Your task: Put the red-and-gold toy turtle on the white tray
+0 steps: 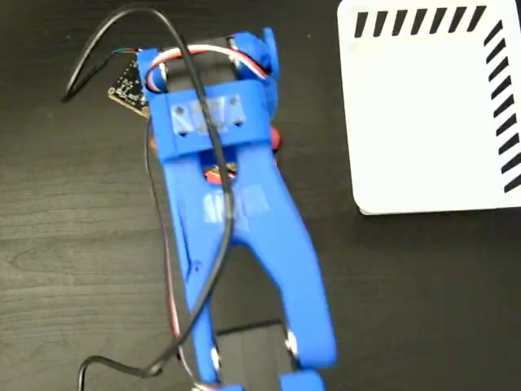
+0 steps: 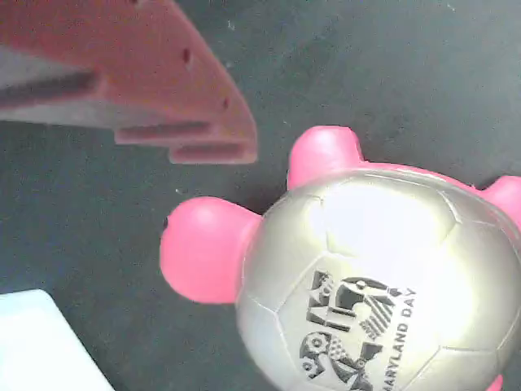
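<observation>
One soft, light turtle (image 2: 358, 285) sits under the gripper (image 2: 203, 142), whose jaw spread I cannot tell; pinch its squashy shell sides, tray (image 1: 423, 122) far right.

My blue arm (image 1: 244, 236) fills the middle of the fixed view, running from the lower centre of the frame up to the upper centre, seen from above. Its wrist block (image 1: 213, 114) sits near the top, with a small circuit board (image 1: 128, 85) sticking out at the upper left and black and coloured cables (image 1: 213, 244) looping along its length. The arm hides the gripper from this side. In the wrist view I see only one reddish finger (image 2: 155, 90) slanting across the upper left of the frame; I cannot tell how wide the jaws stand.
</observation>
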Robot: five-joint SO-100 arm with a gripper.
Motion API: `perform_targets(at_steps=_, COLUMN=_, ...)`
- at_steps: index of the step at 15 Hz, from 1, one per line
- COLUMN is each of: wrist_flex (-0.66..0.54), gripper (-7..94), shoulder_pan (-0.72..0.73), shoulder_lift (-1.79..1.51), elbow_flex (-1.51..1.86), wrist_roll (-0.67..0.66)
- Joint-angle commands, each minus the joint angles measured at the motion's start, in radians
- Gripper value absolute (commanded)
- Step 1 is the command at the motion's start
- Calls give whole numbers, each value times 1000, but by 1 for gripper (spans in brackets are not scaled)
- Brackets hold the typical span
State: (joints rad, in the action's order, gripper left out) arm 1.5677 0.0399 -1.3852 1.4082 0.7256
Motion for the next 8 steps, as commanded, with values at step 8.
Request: perform_targets(at_steps=8, wrist_flex=2, gripper=54, shoulder_pan=34, shoulder_lift=155, elbow_flex=-141, wrist_roll=46)
